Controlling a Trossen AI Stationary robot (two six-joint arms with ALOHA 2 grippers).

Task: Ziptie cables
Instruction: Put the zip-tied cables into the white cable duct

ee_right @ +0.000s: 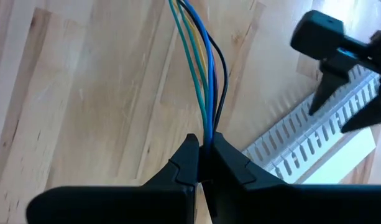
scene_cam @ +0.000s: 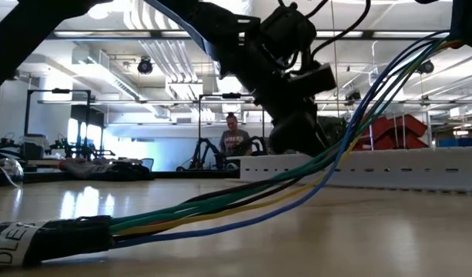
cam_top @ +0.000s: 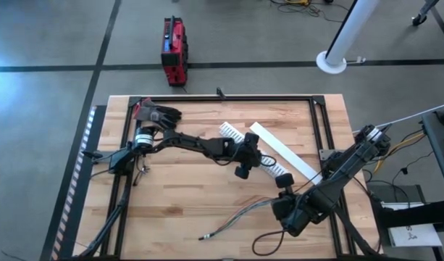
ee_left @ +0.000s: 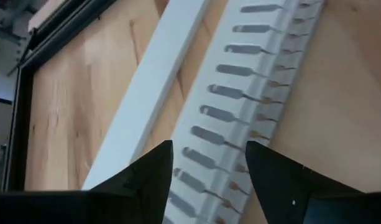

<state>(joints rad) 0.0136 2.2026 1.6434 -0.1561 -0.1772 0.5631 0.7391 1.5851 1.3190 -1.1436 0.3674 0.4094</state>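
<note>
The cables point(cam_top: 236, 217) are a thin bundle of blue, green, yellow and black wires point(ee_right: 206, 74). Their taped, labelled end point(scene_cam: 51, 238) lies on the wooden table near its front edge. My right gripper point(ee_right: 202, 149) is shut on the bundle at the near right point(cam_top: 278, 201). My left gripper point(ee_left: 209, 180) is open at mid-table point(cam_top: 250, 163). It stands above the white slotted channel point(ee_left: 252, 81), with the flat white lid point(ee_left: 146, 93) lying beside the channel. My right gripper pinches the cable bundle point(ee_right: 207, 127) between its two fingers, all the wires together. The fingers point toward the table's left, along the wires. The held part is lifted, and the bundle slopes down point(scene_cam: 297, 181) to its taped end on the table.
A black metal frame point(cam_top: 207, 98) runs around the tabletop. Dark gloves point(cam_top: 158, 114) lie at the far left corner. A red case point(cam_top: 174, 51) and a white post point(cam_top: 345, 43) stand on the floor beyond. A person point(scene_cam: 234, 142) sits far behind the table.
</note>
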